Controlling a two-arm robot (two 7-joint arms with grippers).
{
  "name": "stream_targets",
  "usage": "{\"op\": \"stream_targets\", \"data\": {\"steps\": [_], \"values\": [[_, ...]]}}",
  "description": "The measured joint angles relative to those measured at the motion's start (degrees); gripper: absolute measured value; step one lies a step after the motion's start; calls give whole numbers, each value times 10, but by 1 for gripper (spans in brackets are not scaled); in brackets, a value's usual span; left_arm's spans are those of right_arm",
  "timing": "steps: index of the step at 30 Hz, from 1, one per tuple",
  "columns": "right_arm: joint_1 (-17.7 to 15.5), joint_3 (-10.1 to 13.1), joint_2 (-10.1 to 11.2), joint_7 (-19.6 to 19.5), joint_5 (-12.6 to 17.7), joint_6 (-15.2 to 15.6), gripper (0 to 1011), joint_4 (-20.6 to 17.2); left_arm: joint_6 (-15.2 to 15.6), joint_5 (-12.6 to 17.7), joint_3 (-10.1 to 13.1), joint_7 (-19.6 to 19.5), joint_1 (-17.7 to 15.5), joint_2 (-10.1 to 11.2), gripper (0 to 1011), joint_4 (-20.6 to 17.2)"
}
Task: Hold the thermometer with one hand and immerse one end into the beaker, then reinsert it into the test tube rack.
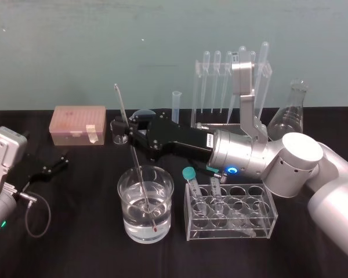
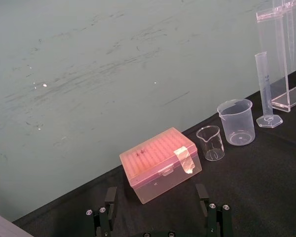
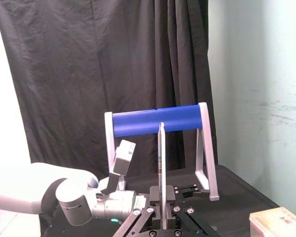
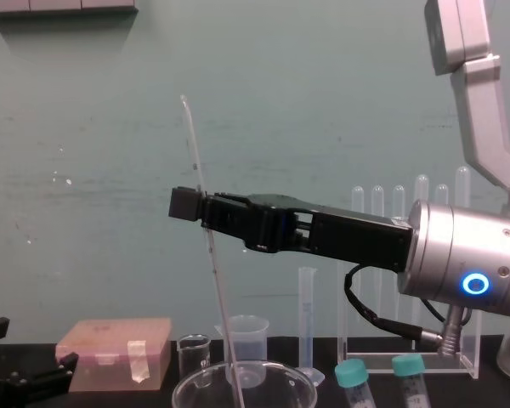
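Long black right gripper (image 1: 126, 131) clenched on long thin glass thermometer (image 1: 122, 107). Red tip submerged in wide clear glass water bowl (image 1: 169, 194). I judge dip done; return to tall clear acrylic rack (image 1: 196, 87) remains. Left gripper (image 2: 155, 217) parked at table's left, fingers spread.

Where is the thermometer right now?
In the head view the thermometer stands tilted, left of centre, clamped mid-length by the right gripper. Its red tip is sunk in the glass bowl of water beside the vial rack.
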Motion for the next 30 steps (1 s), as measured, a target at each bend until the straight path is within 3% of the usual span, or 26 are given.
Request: {"op": "stream_targets", "data": {"steps": [30], "values": [[3,0,-3,5,2,0,58,8,0,0,0,0,0,0,1008,0]]}}
